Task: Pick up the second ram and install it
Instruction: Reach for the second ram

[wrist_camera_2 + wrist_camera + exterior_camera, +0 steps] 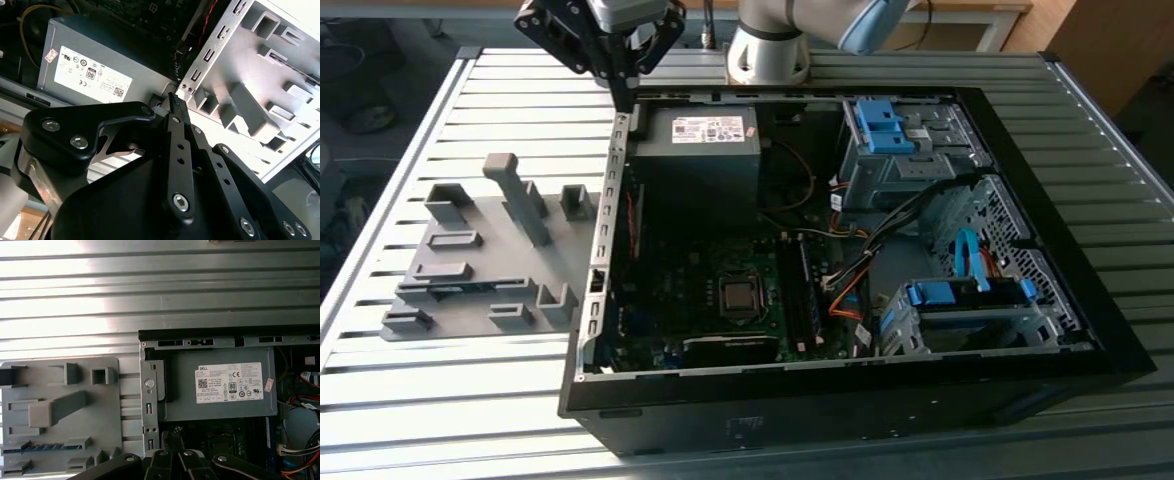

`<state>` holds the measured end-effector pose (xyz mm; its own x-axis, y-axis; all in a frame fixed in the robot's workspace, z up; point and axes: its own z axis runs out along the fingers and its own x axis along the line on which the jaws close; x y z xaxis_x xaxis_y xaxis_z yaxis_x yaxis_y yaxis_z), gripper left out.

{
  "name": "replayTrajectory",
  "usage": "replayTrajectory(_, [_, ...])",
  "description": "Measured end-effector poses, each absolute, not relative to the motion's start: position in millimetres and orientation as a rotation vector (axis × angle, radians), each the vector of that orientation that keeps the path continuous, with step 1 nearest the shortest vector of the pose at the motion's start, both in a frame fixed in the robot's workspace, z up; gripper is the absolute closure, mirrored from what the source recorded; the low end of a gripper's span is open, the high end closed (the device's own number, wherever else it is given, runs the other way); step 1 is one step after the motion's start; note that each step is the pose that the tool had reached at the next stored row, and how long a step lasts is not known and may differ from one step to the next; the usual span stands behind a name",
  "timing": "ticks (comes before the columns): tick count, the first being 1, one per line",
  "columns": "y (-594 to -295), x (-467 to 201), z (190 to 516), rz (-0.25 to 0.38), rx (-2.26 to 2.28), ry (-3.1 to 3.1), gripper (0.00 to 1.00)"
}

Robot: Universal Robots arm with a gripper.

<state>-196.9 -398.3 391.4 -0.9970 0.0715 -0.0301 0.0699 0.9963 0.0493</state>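
The second ram (42, 446) stands on edge in a slot of the grey holder (55, 375), in the second farthest row from the holder's tall slanted post. Only its thin blue upper edge shows above the slot. In the exterior view it (454, 289) is a dark strip whose long axis runs across the holder, from the exterior view's left toward the computer case (854, 405), level with the counter (454, 420). Nothing touches it but the holder.

The holder lies flat on the slatted counter, just beside the open case on the exterior view's left. The end effector (626, 95) is well apart from the ram. It hangs above the far corner of the case, next to the power supply (696, 150), and points straight down. In both wrist views its fingers (175, 130) are drawn together into one narrow black tip (178, 442), and nothing is gripped between them.
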Motion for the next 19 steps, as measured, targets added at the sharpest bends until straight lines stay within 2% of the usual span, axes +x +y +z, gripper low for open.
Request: replayTrajectory(19, [-398.3, -204.1, 391.2, 0.075, 0.110, 3.107, 0.89])
